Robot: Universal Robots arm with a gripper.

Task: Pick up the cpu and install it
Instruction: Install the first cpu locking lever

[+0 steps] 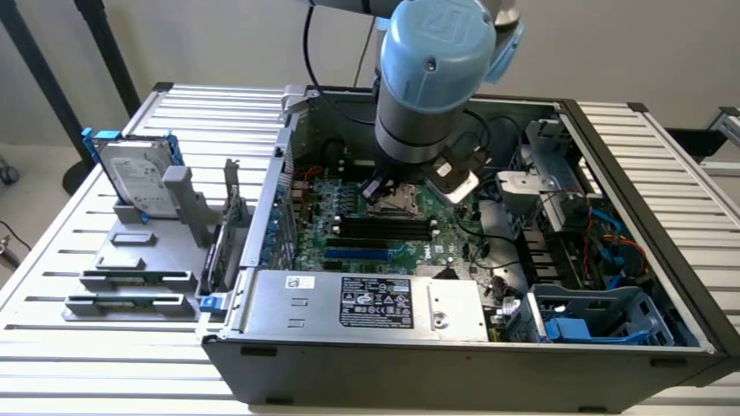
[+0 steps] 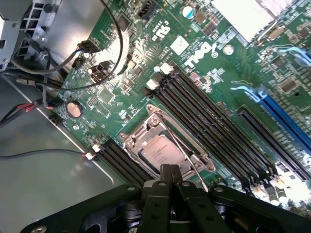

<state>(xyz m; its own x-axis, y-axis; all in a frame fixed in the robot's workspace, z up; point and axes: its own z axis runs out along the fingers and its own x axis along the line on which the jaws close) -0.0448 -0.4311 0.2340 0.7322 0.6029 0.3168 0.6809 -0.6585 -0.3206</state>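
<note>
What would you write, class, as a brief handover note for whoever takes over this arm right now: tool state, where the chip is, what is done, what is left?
Tool: shut, holding nothing, fingertips together just above the chip's edge.
Chip: lying flat in its socket on the green board, inside the open computer case.
Done: chip picked up and placed in the socket.
Left: the pictures do not settle whether the socket's metal frame is latched over the chip; check that before counting it installed.
Also: hard drive stands in the rack outside the case, on the exterior view's left.

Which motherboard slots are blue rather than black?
The long blue slot, beyond the black memory slots from the cpu, and another at the wrist view's right edge.
</note>
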